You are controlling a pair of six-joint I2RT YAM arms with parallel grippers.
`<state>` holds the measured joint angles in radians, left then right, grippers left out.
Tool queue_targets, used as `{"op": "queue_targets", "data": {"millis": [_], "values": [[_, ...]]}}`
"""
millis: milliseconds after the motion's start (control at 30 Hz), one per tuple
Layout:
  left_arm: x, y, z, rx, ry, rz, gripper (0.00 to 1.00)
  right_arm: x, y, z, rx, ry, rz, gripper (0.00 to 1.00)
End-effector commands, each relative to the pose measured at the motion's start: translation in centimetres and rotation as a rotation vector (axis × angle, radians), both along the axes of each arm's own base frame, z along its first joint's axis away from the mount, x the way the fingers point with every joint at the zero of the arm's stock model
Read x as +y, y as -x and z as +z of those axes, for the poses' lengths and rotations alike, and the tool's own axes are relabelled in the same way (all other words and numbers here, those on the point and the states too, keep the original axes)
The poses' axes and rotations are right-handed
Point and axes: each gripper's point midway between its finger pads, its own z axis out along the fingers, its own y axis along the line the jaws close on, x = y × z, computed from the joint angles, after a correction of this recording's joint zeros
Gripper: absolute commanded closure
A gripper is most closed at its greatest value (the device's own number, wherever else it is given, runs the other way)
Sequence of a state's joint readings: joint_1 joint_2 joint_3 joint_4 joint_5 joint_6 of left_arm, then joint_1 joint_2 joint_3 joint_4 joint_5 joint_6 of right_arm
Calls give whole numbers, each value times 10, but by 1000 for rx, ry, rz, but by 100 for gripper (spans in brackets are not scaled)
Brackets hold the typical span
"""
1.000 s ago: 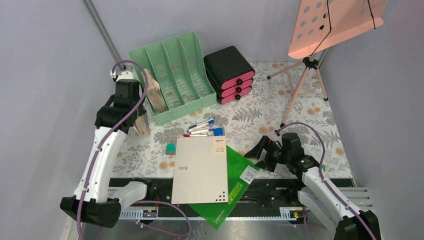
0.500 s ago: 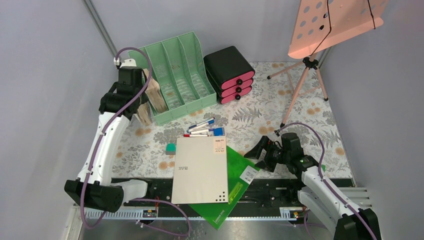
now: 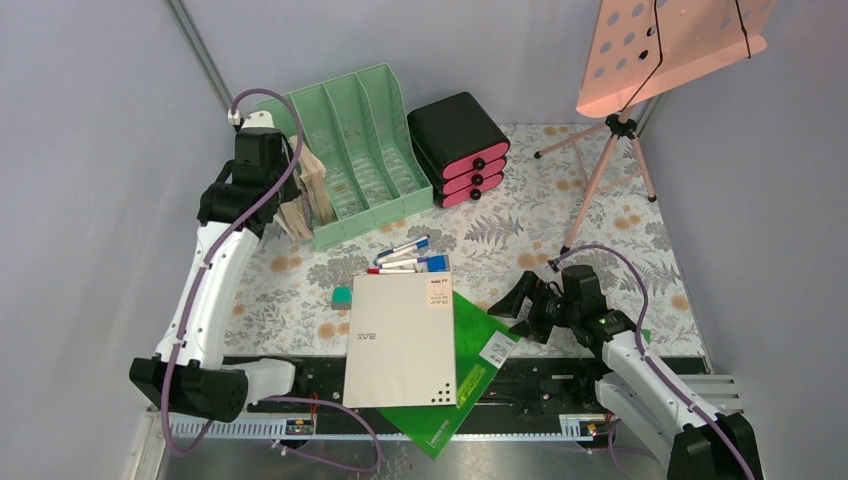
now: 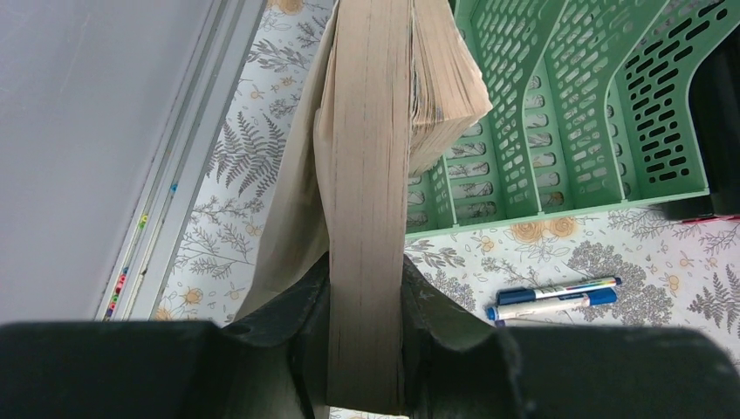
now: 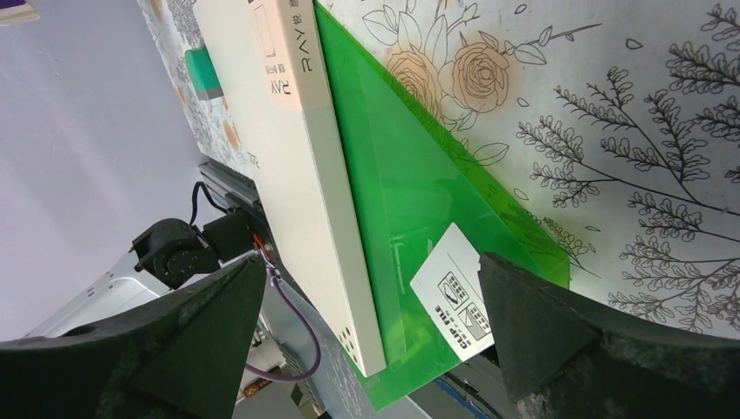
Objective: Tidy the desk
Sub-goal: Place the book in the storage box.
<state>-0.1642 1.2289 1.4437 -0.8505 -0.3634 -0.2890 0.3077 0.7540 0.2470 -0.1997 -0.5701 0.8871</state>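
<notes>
Top view first: the left gripper (image 3: 288, 208) is up at the back-left of the desk (image 3: 560, 230), clamped on a thick tan-paged book (image 3: 312, 195) right at the leftmost compartment of the mint-green file rack (image 3: 365, 150). We can't tell from here whether the book is actually in the slot or just against its outer wall. The black drawer box with pink fronts (image 3: 460, 145) sits beside the rack. Mid-desk is the messy bit: a few pens (image 3: 410, 258), a small green eraser (image 3: 342, 296), and a white flat box (image 3: 400, 340) lying on a green folder (image 3: 478, 350), both overhanging the near edge. The right gripper (image 3: 512, 305) hangs low just beside the folder's right edge.

Left wrist view: the jaws pinch the book's spine end, holding it edge-up, with one loose cover sagging off to the left. Its far end reaches over the rack's near-left corner, and two pens lie on the cloth below.

Right wrist view: the jaws stand wide apart with nothing between them, aimed at the folder's labelled corner, with the white box on top of it.

So we'd say it's early days. Another book is already in the rack, and the held one isn't seated yet. Pens, eraser, box and folder all look untouched.
</notes>
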Motion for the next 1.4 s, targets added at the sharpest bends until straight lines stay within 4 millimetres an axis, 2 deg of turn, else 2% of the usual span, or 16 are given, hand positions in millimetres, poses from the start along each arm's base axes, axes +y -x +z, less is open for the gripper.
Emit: {"op": "queue_targets", "data": {"millis": [0, 400, 1000, 1367], "values": [[-2, -25, 53, -191, 41, 19, 100, 4, 0, 4, -16, -26, 17, 1], [5, -45, 54, -199, 14, 73, 100, 5, -1, 3, -9, -28, 22, 1], [8, -94, 56, -231, 10, 106, 100, 6, -1, 2, -1, -27, 37, 1], [5, -122, 34, -208, 57, 95, 100, 6, -2, 2, -1, -29, 37, 0]]}}
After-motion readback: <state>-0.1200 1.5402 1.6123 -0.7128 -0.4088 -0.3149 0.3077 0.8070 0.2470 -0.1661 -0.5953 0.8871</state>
